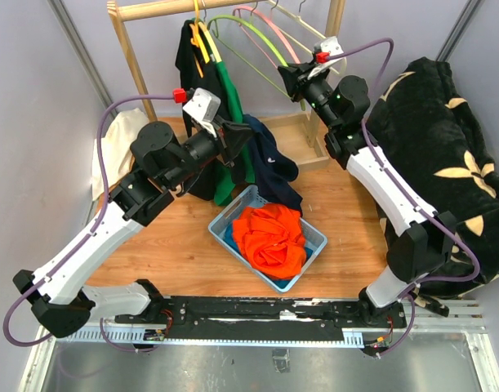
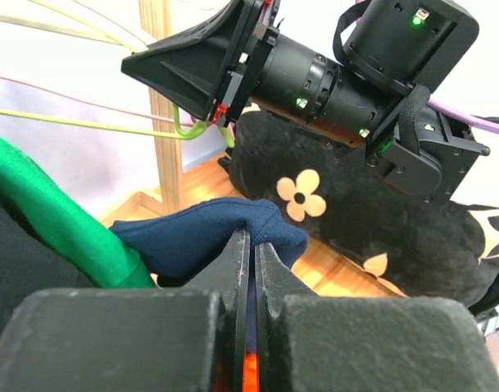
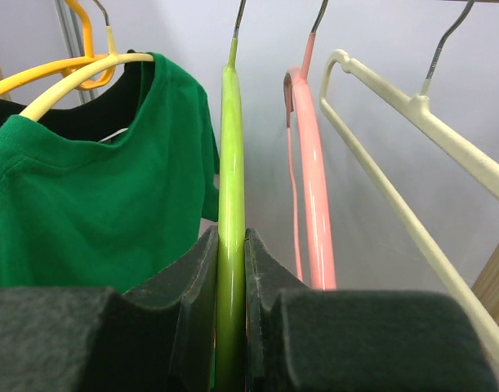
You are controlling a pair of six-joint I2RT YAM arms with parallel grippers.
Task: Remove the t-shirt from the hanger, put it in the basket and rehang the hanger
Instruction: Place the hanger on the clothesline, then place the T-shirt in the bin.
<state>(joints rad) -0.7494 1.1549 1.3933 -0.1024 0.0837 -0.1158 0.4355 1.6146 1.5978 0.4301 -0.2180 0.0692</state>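
The left gripper [image 2: 251,242] is clamped tight on a fold of the navy blue cotton t-shirt [image 2: 204,241], the cloth bunching over its fingertips. In the overhead view that t-shirt [image 1: 274,163] hangs from the gripper [image 1: 237,140] down towards the blue plastic basket [image 1: 315,238], which holds a crumpled orange garment [image 1: 269,237].

The right gripper [image 3: 230,238] is closed around the sloping upper arm of the lime-green plastic hanger [image 3: 230,147], which shows bare above the fingers, well apart from the navy t-shirt.

Beside the gripped hanger on one side hang a green t-shirt [image 3: 86,204] on a yellow hanger [image 3: 69,77], on the other a pink hanger [image 3: 310,163] and a cream one [image 3: 412,122]. A black flower-patterned blanket [image 1: 437,122] lies to the right.
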